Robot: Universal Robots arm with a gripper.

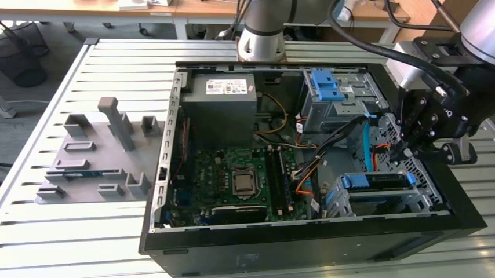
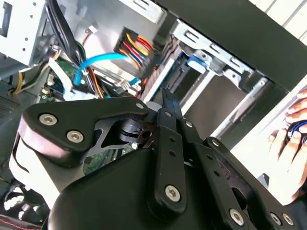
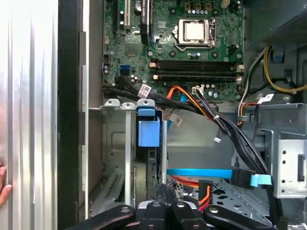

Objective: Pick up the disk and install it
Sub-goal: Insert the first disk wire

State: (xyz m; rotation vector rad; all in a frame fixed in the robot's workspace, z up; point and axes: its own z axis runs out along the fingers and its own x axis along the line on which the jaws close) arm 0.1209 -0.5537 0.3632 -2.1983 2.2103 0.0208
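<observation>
The disk (image 1: 375, 182) sits in the lower drive cage at the front right corner of the open computer case (image 1: 178, 145), its blue carrier frame facing up. In the first wrist view its blue carrier tab (image 3: 147, 127) stands on edge between the cage's grey rails. In the second wrist view a blue piece of the disk carrier (image 2: 196, 61) shows in the cage. My gripper (image 1: 404, 155) hovers just behind that cage, above the case's right side, shut with nothing in it. Its black fingers (image 2: 167, 98) come together at the tips, and its linkages (image 3: 163, 206) lie close to the cage.
A grey power supply (image 1: 228, 98), the green motherboard (image 1: 240, 179) and an upper bay with a blue latch (image 1: 325, 87) fill the case. Blue and orange cables (image 1: 363, 133) run near the gripper. A grey fixture (image 1: 101, 156) lies at the exterior view's left. A person's hand (image 2: 290, 139) rests outside the case.
</observation>
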